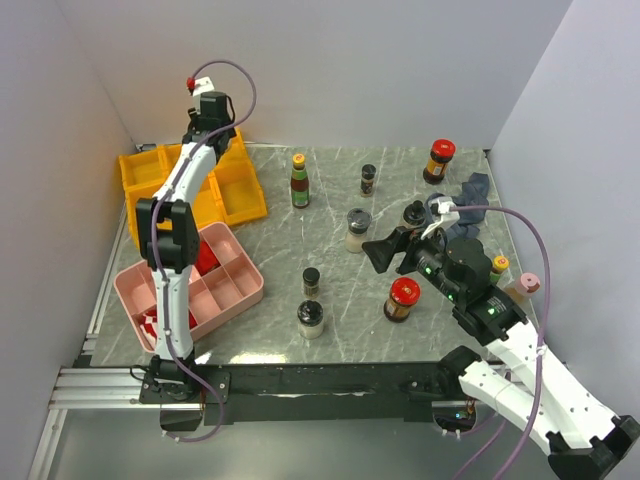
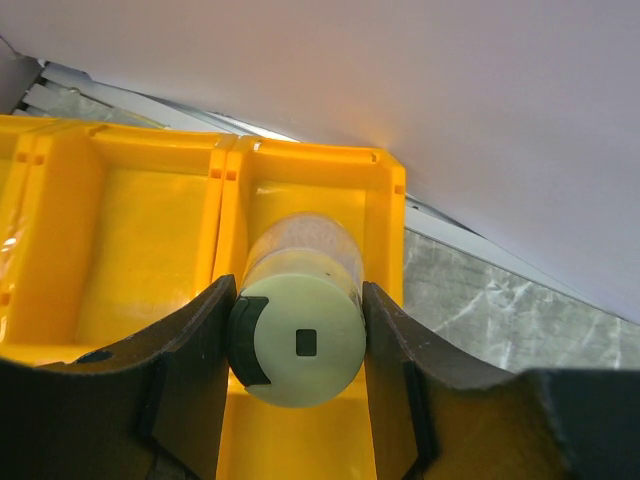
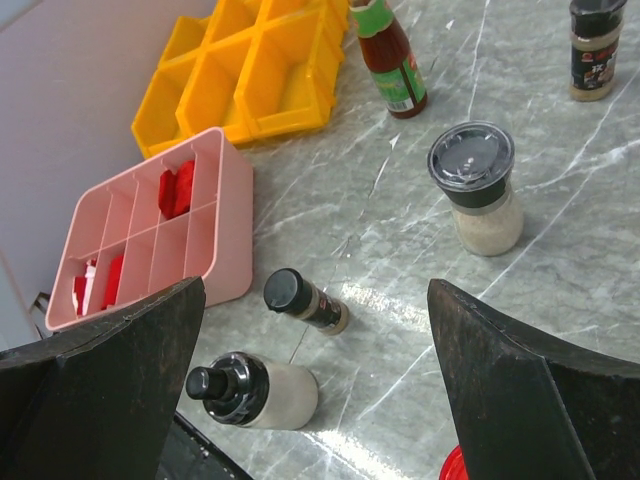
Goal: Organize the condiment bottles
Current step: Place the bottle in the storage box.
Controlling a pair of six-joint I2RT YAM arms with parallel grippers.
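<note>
Pale-lidded shaker (image 2: 300, 340) is pinched at the lid between the two fingers (image 2: 190, 350) of the left gripper (image 2: 297, 292). Lid faces the wrist camera and the body points down into one compartment of the yellow bins (image 2: 310, 170). Cannot tell if it touches the bin floor. In the top view the bins sit at 10 o'clock on the marble table (image 1: 270, 240), near the back-left corner.

Other bottles stand loose on the table, top view:
- green-labelled bottle (image 1: 300, 182) at 12 o'clock, just right of the bins
- small black-capped spice jar (image 1: 368, 180) at 1 o'clock
- red-lidded jar (image 1: 438, 162) further out at 1 o'clock, near the back wall
- dark-capped grinder (image 1: 357, 230) about centre
- black-capped jar (image 1: 311, 283) at 6 o'clock
- white shaker (image 1: 310, 318) just below the black-capped jar, closer to the near edge
- second red-lidded jar (image 1: 401, 299) at 5 o'clock
- yellow-capped bottle (image 1: 498, 266) and pink-capped bottle (image 1: 522, 287) at 4 o'clock, partly hidden behind the right arm

Right gripper (image 1: 385, 248) is spread wide and holds nothing. It hangs between the grinder and the second red-lidded jar.

Pink tray (image 1: 235, 290) with red blocks (image 3: 178, 188) at 8 o'clock, below the bins. Dark cloth (image 1: 472, 188) at 2 o'clock, beside the far red-lidded jar.
</note>
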